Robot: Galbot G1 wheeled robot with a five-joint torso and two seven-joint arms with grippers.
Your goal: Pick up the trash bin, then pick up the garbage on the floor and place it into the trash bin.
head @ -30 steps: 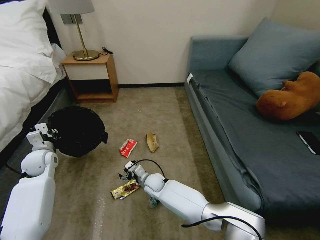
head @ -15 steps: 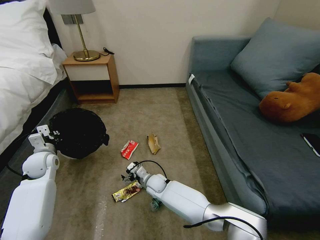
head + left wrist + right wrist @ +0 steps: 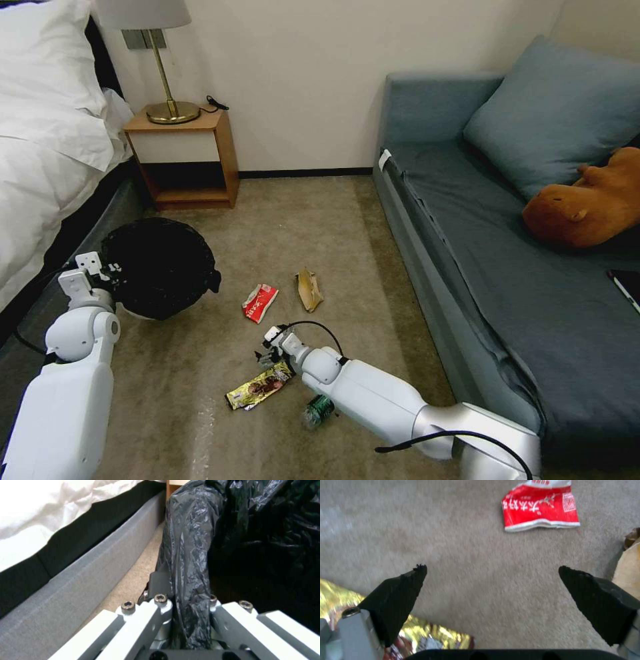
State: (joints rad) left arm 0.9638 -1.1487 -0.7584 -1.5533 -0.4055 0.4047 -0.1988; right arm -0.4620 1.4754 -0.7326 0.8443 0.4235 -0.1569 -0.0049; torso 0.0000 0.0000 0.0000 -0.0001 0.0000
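Item: right pincer [image 3: 267,355], spread wide, low over the carpet [image 3: 373,280] just beside the near end of the gold-brown snack wrapper [image 3: 259,387]. Over the last second the whole head view has slid slightly, so the camera moved; against the litter, the right pincer has edged to the right and lower, staying by the wrapper's end. Judgement: no litter is gripped, all four pieces lie on the floor, and collection has not started. Item: left pincer [image 3: 186,602], pressed together on the bag-draped rim of the trash bin [image 3: 160,267], as it was a second ago; the bin hangs beside the bed [image 3: 47,153], so the first step appears done. Materials: bin liner, thin crinkled black plastic, glossy, loosely folded; bin body white and round beneath. Packet: flat creased foil-like film, printed red with white edge. Snack wrapper: shiny metallic film, long and flattened. Tan paper wrapper [image 3: 309,289]: matte, crumpled, standing in a fold, well apart from the bin. Small clear bottle [image 3: 319,409]: green label, lying beside the right forearm. Carpet: short, dull beige pile.
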